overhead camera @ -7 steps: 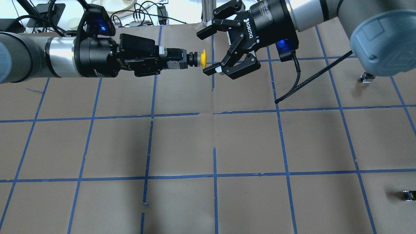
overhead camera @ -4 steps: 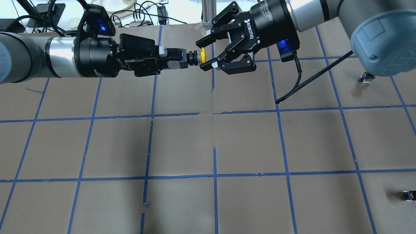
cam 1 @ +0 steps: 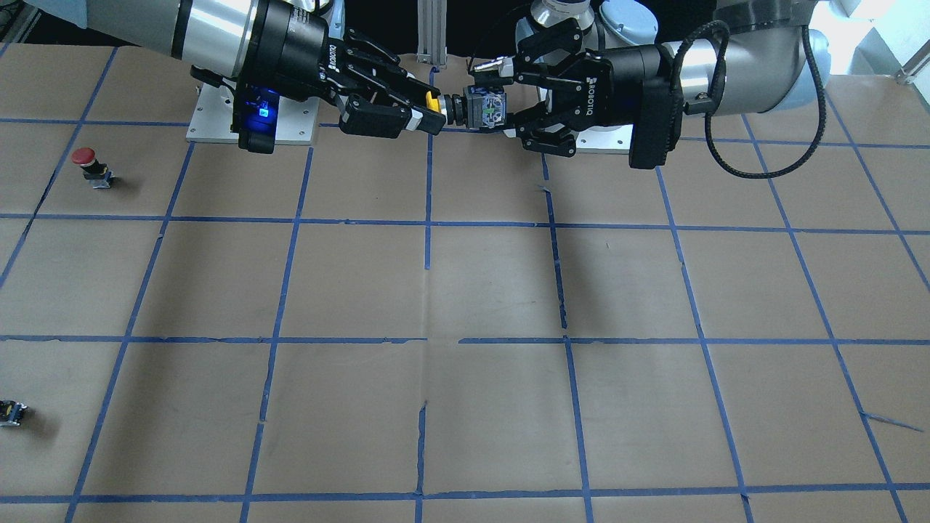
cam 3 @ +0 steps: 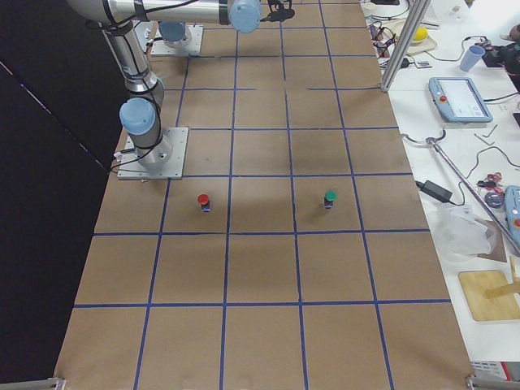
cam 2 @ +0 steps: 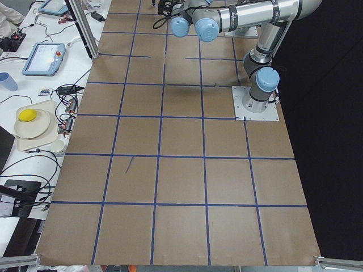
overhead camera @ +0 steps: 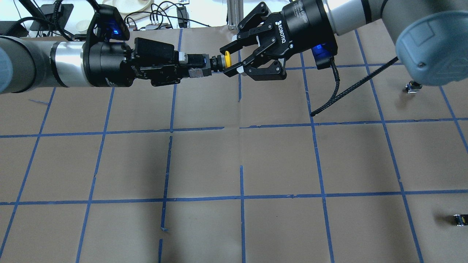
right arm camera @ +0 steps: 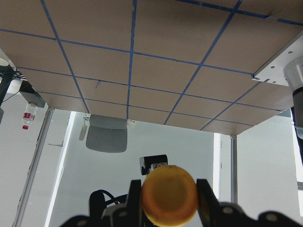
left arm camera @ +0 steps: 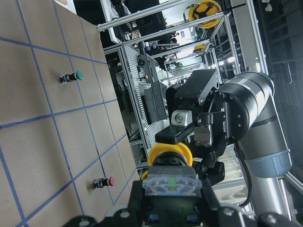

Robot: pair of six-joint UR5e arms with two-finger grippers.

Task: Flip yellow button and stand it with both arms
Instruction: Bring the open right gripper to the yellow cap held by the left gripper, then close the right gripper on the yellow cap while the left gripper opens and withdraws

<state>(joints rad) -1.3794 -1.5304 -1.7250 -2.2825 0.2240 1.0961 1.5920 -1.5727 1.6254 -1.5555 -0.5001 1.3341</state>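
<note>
Jaws of the left gripper (overhead camera: 197,66) are clamped on the black and grey body of the yellow button (cam 1: 465,109). They hold it horizontal in the air above the table (overhead camera: 278,160), cap toward the right gripper (overhead camera: 228,61). That gripper's fingers (right arm camera: 204,196) are closed on the cap, gripping it. A red-capped button (cam 1: 86,156) stands on the table, well apart.
</note>
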